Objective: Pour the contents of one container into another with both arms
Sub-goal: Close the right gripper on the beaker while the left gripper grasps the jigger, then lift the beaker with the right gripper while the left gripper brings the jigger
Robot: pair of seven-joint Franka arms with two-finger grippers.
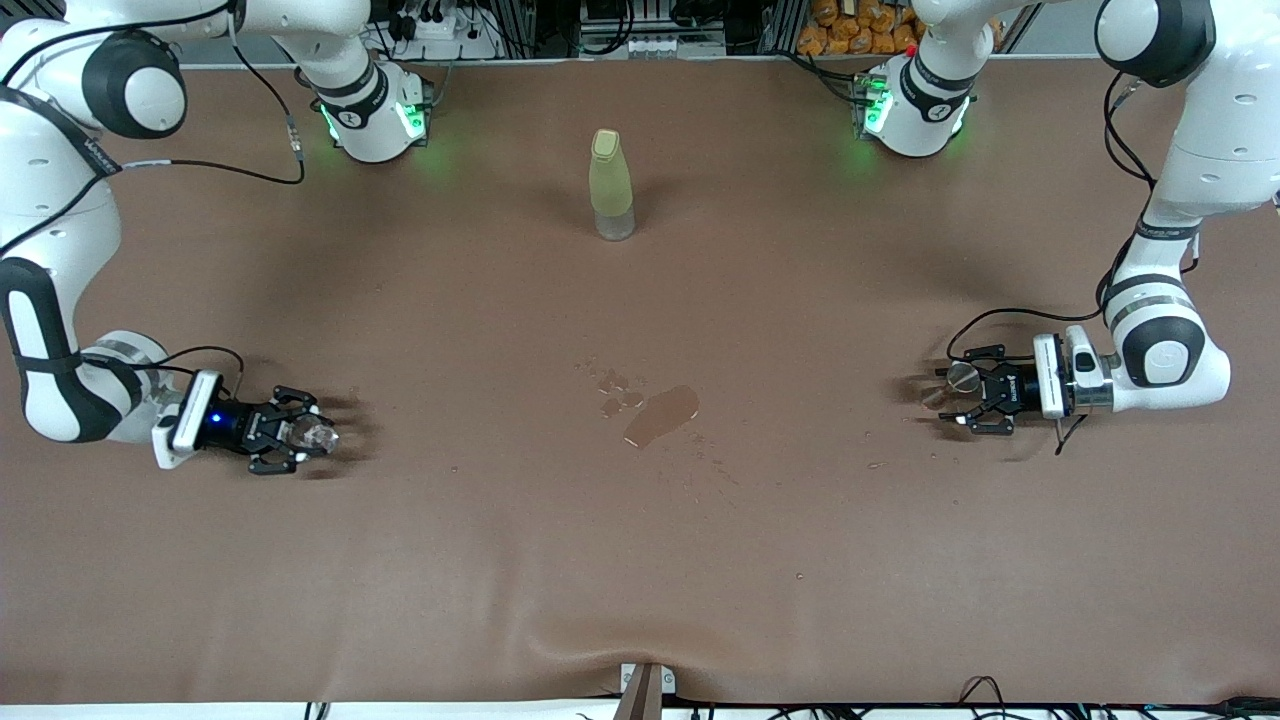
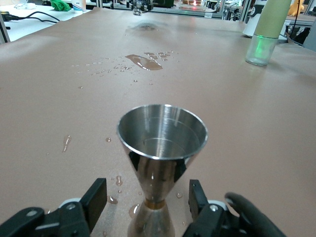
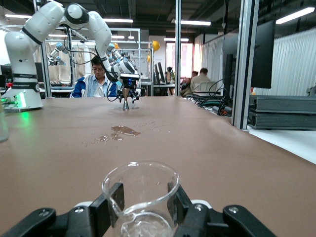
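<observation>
The tiny clear glass cup (image 1: 318, 435) is up off the table toward the right arm's end, with my right gripper (image 1: 305, 435) shut on it. In the right wrist view both black pads press the sides of the glass cup (image 3: 140, 190), just below its rim. The tiny silver metal cup (image 1: 963, 378) stands upright on the table toward the left arm's end. My left gripper (image 1: 955, 400) is open around it. In the left wrist view the silver cup (image 2: 162, 143) has a gap on each side of its narrow waist, and water drops lie round its foot.
A tall yellow-green bottle (image 1: 611, 185) stands mid-table near the robots' bases. A puddle (image 1: 660, 415) with scattered drops wets the brown cover between the two grippers. The table's front edge runs along the bottom of the front view.
</observation>
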